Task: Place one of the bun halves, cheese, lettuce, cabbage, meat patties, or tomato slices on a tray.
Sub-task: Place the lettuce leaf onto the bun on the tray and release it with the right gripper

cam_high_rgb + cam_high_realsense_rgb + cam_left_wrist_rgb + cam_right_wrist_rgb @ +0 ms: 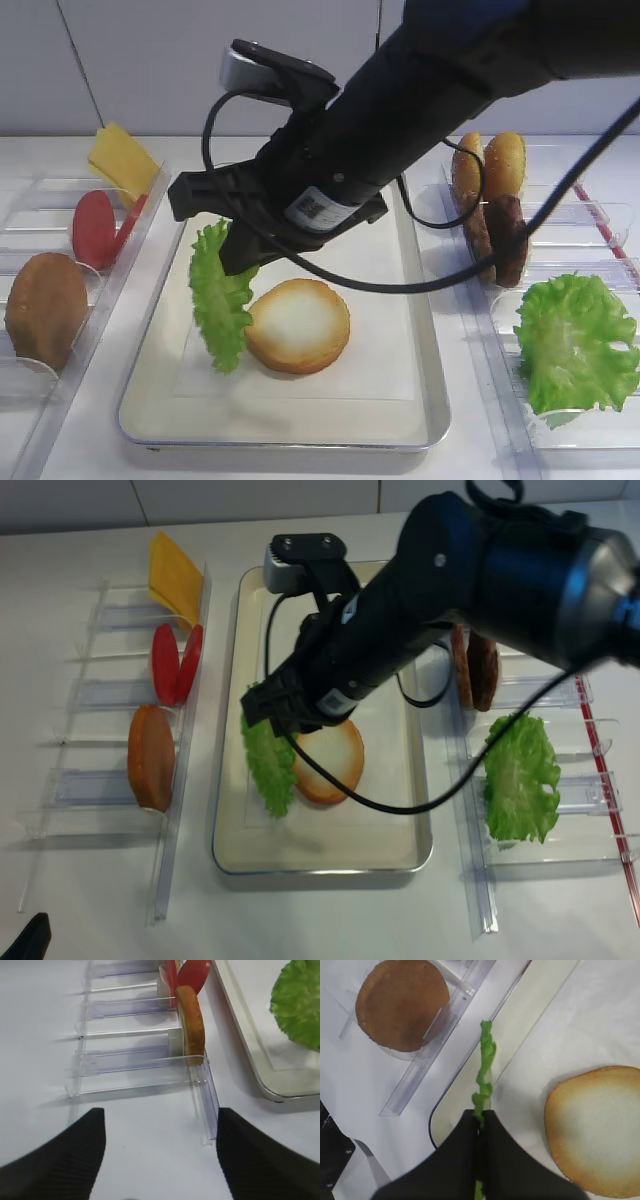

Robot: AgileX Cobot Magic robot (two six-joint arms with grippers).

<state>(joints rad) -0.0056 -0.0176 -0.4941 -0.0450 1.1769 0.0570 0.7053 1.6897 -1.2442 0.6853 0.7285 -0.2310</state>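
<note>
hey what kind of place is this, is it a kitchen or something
Probably a lab tabletop staged as a burger-assembly station, not a real kitchen: clear plastic bins hold sorted ingredients, a tray carries a bun half, and the right gripper dangles lettuce over it.

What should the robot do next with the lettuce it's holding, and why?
Probably shift right a little and lower. The right gripper has its jaws shut on the lettuce, which hangs on edge over the tray, just left of the bun half lying cut face up. Moving it over the bun before letting go would likely lay the leaf flat on it.
</note>
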